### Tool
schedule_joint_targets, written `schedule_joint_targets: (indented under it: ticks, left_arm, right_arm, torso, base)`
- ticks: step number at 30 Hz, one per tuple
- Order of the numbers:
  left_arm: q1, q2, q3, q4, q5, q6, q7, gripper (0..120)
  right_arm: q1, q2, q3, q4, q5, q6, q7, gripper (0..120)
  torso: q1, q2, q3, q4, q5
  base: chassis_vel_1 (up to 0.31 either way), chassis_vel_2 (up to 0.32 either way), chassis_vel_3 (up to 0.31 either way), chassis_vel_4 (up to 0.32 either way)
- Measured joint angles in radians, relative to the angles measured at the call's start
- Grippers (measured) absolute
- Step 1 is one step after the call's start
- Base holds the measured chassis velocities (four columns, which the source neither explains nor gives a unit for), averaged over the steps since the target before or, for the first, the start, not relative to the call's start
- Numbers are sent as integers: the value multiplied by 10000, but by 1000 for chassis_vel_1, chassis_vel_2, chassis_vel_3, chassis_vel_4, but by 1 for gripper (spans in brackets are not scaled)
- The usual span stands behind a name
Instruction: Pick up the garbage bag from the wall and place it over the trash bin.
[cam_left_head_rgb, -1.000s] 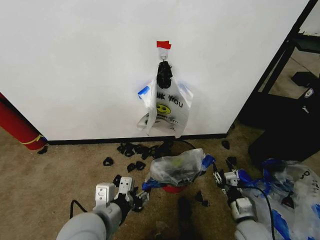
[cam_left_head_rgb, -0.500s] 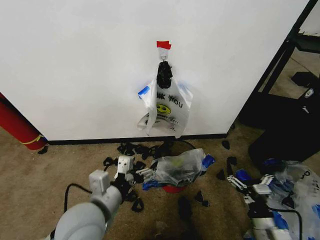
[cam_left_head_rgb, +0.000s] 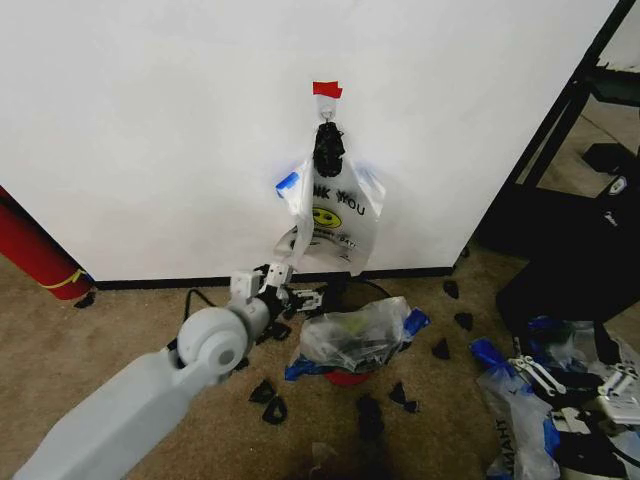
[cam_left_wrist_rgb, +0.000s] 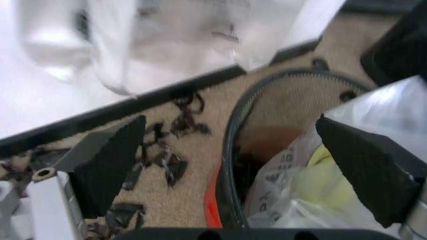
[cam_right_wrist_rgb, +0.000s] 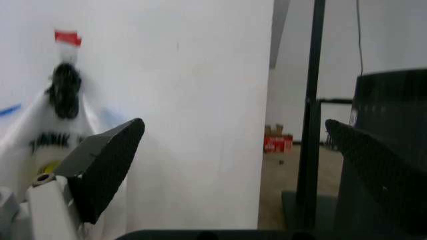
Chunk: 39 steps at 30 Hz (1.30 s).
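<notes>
Just ahead of my left gripper (cam_left_head_rgb: 305, 297), on the wall (cam_left_head_rgb: 150, 130), the garbage bag (cam_left_head_rgb: 333, 215) hangs from a metal hook (cam_left_head_rgb: 326, 127) under a small piece of red tape (cam_left_head_rgb: 327, 90), its knotted black top bunched at the hook and the smiley face and lettering facing me. I have the left arm stretched forward and low, the gripper near the black baseboard (cam_left_head_rgb: 180, 281) and below the bag's bottom edge, not touching it; its fingers stand spread wide with nothing between them, as the left wrist view shows. Just beside that gripper, toward my right, sits the trash bin (cam_left_head_rgb: 346, 376), its red side and black rim (cam_left_wrist_rgb: 233, 150) visible in the wrist view, with a crumpled clear bag (cam_left_head_rgb: 358, 335) lying over its mouth. Small black scraps (cam_left_head_rgb: 268, 400) litter the carpet around it. My right gripper (cam_left_head_rgb: 575, 374) is raised at my right side over a heap of plastic bags (cam_left_head_rgb: 530, 420), well apart from the bin, fingers likewise spread and holding nothing.
</notes>
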Motion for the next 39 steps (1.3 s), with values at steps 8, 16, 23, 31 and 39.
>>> schedule_joint_targets:
  ticks: [8,16,23,31,39]
  left_arm:
    - [-1059,-592,634,1406,-933,863,487,94]
    - [-1694,-1040,1187,2410,-1200,1093,536,77]
    - [-2199,-1067,1710,2985,-1540,1216,708,52]
    - [-2401,-1260,1797,3223,-1637,1186,662,24]
    - [-2220,-1249,1805,3097,-1642,987,466,3]
  right_arm:
    - [-19,125,-213,310,-215,-503,430,100]
    - [149,76,-207,496,-147,-800,454,100]
    - [241,34,-215,578,-126,-916,495,100]
    - [315,12,-198,515,-101,-920,523,100]
    - [417,-7,-249,378,-144,-922,529,100]
  torso:
    - [-1,0,-1,3,2]
    - [0,0,-1,0,1]
    - [0,0,-1,2,2]
    - [0,0,-1,1,1]
    - [-1,0,-2,2,2]
  base:
    - [0,0,0,0]
    - [0,0,0,0]
    - [0,0,0,0]
    - [0,0,0,0]
    - [0,0,0,0]
